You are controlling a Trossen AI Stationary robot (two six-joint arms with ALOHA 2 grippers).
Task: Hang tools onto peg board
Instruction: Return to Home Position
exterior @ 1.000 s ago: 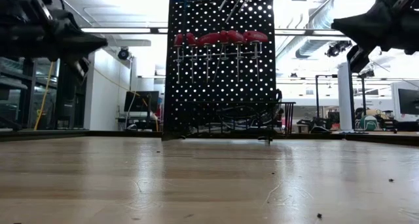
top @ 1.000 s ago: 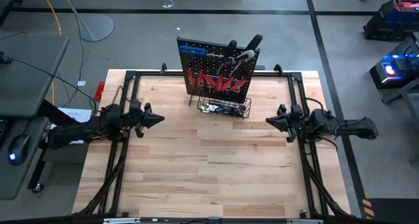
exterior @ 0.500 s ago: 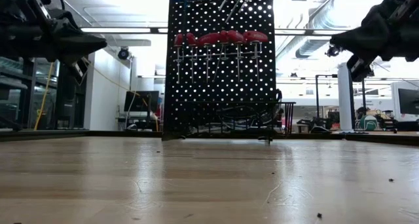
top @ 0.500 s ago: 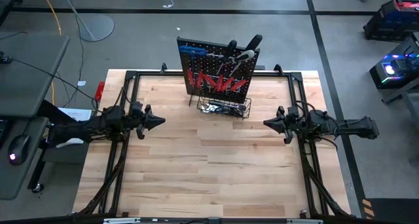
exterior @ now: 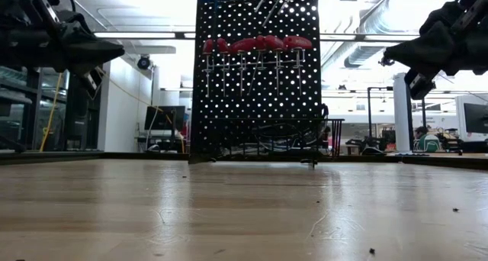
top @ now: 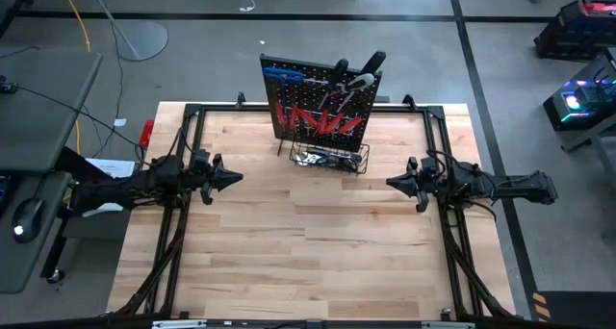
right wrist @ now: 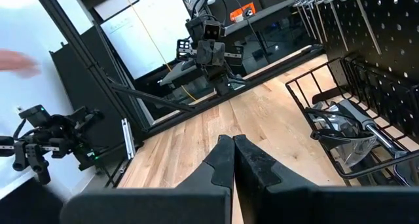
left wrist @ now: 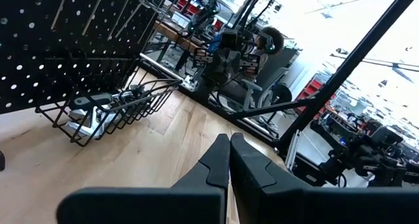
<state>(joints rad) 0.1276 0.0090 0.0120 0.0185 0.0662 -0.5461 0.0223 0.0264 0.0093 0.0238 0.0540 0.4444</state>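
Even overhead light falls on the pale table (top: 308, 242), shadows faint and soft. From table height the bright ceiling strips (exterior: 152, 36) behind (blown out to white) turn the peg board (exterior: 255, 78) into a dark silhouette, light showing through its holes

The left arm (top: 125, 187) and right arm (top: 500, 186) were both stretched out pretty much level from opposite sides, pointing in at each other. The left gripper (top: 232, 178) had its fingers pressed flat together and empty. The right gripper (top: 393, 183) basically mirrored it, fingers closed tight, well apart from the other one.
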